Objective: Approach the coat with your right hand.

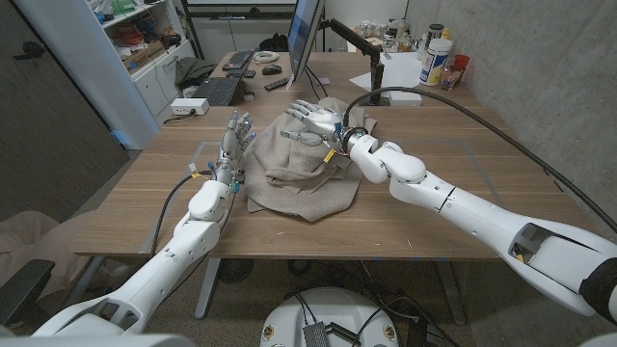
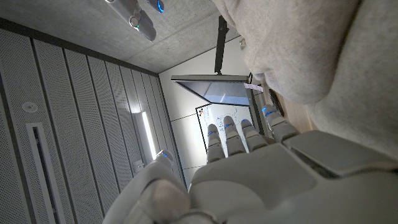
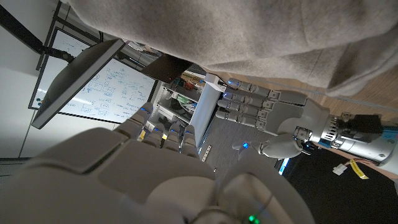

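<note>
Fingers [image 1: 301, 108] over coat [image 1: 304, 178] — beige, crumpled

Glossy white rounded arm shells, black cables along the forearms, pale grey fingers [image 3: 249, 102] with blue-lit tips.

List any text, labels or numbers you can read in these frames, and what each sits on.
No text can be read.
Whiteboard: handwritten notes and diagrams, too small and blurred.
Bottles at the table's far corner: labels too small.
Coat: no label visible.
</note>
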Robot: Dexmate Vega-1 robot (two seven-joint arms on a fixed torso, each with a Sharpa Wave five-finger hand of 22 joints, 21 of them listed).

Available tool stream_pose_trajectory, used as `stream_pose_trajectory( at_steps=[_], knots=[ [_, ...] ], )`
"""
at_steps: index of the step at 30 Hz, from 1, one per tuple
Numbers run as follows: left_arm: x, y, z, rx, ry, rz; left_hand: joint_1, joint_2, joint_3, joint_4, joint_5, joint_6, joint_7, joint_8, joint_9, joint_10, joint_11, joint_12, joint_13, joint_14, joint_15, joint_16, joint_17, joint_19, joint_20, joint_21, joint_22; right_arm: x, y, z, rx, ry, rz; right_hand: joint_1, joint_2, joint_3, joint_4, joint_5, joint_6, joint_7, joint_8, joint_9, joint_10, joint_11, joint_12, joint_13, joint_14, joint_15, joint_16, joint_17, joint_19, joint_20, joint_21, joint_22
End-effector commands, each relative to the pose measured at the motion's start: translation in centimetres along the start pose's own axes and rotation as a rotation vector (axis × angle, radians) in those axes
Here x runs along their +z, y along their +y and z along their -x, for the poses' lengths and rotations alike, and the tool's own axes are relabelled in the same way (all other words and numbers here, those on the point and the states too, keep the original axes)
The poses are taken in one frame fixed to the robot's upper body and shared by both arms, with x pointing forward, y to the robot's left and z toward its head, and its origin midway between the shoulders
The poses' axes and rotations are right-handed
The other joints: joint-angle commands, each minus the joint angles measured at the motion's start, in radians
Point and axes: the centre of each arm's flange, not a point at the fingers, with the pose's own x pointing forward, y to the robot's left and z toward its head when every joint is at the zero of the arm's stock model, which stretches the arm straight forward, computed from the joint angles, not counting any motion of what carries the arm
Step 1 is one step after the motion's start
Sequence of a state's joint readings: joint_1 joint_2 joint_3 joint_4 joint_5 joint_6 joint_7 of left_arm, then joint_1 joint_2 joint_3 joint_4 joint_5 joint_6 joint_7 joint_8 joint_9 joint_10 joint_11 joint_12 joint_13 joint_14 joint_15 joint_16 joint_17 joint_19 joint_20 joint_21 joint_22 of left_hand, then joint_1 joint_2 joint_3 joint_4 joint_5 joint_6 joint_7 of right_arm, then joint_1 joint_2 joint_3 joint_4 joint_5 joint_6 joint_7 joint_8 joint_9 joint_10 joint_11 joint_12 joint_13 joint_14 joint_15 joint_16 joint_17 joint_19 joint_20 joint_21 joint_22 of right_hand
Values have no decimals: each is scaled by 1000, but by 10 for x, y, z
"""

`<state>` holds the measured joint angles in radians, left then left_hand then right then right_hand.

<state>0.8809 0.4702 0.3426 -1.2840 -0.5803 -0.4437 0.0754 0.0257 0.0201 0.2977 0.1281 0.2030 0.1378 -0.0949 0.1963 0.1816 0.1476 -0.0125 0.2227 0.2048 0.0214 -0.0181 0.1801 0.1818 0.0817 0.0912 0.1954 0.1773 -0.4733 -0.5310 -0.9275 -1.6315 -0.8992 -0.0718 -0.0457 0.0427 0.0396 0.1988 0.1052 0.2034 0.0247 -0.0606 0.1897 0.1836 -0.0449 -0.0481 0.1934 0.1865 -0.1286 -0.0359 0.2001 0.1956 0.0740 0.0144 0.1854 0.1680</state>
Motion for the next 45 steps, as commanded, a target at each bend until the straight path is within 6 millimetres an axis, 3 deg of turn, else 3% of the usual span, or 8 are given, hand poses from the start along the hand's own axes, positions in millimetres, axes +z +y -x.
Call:
stream_pose_trajectory(
  at_steps=[1, 7, 45],
  knots=[
    [0, 2, 0, -1, -4, 7, 4, 3, -3, 1, 5, 9, -3, -1, 3, 7, -6, 6, 2, -2, 0, 8, 0, 1, -1, -1, -1, 5, 4, -4, -2, -10, -8, -8, 4, -1, -1, 2, -18, -8, -2, 6, -12, -2, -2, 3, -10, -44, -2, 2, 1, 10, -2, -1],
    [0, 2, 0, -1, -6, 8, 4, 4, -3, 1, 5, 10, -3, -1, 3, 6, -5, 5, 2, -1, 1, 8, 0, 1, -1, -1, -1, 8, 7, -7, 5, -15, 1, -8, 4, -3, 0, 3, -15, -7, 2, 6, 20, -8, 10, 3, -3, -49, 2, 2, 2, 11, -1, -1],
    [1, 6, 3, 29, -9, 20, 6, 4, -6, -1, 5, 6, -2, -3, 3, 15, -8, 8, 2, -1, -1, 8, 0, 0, 1, -2, -1, 17, 22, -21, 10, -27, -31, -9, 5, -6, 2, 3, -16, -7, 3, 6, -12, -3, -2, 3, -9, -44, -1, 1, -1, 9, -1, -1]
  ],
)
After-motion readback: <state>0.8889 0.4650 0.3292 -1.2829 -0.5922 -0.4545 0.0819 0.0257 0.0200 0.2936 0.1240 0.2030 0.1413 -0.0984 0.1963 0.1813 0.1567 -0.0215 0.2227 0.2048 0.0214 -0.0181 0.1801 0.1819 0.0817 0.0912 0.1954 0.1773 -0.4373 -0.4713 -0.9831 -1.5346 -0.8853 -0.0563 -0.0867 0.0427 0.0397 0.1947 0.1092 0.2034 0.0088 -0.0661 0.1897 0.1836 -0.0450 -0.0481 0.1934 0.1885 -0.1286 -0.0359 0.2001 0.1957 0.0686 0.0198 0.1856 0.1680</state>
